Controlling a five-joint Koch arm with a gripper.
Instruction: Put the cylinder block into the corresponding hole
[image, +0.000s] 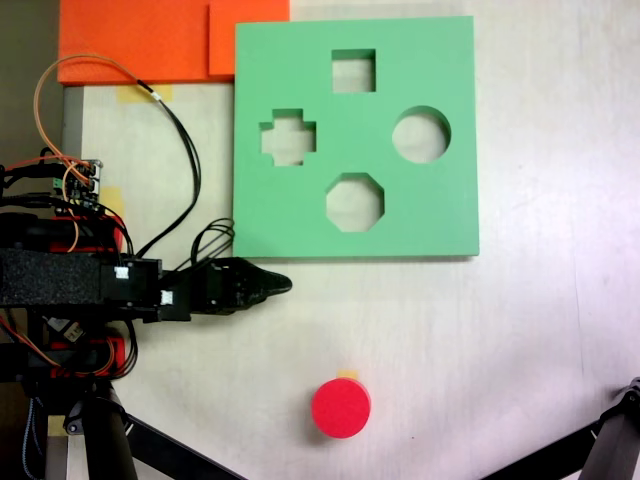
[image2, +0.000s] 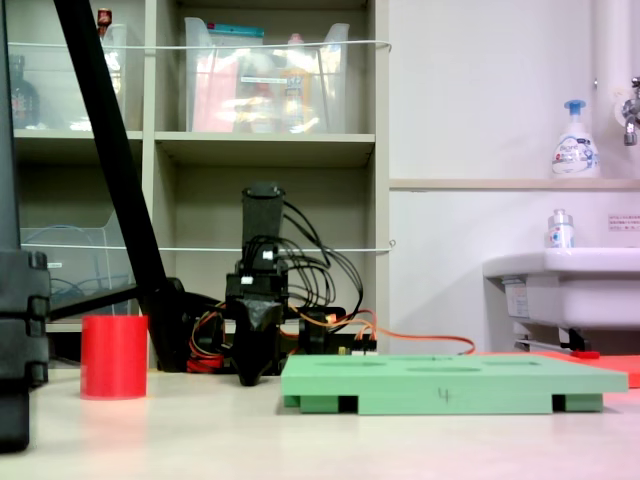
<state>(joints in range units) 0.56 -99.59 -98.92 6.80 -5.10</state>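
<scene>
The cylinder block (image: 341, 408) stood upright on the pale counter (image: 520, 330), well apart from the green foam board (image: 300, 215) and off its near edge in the top-down fixed view. The pincer (image: 281, 284) hung empty just beside that edge, low over the counter; its jaws looked drawn together, though I could not tell for sure.

To grasp well, the pincer would likely need to spread wide, drop squarely over the red cylinder's flat top and close gently, since foam gives. The round hole (image: 420, 135) sat at the board's far right side, beyond the octagonal cutout (image: 354, 202).

Behind the board in the side fixed view stood shelves (image2: 265, 145), a sink (image2: 565, 285) and a soap bottle (image2: 575, 145).
</scene>
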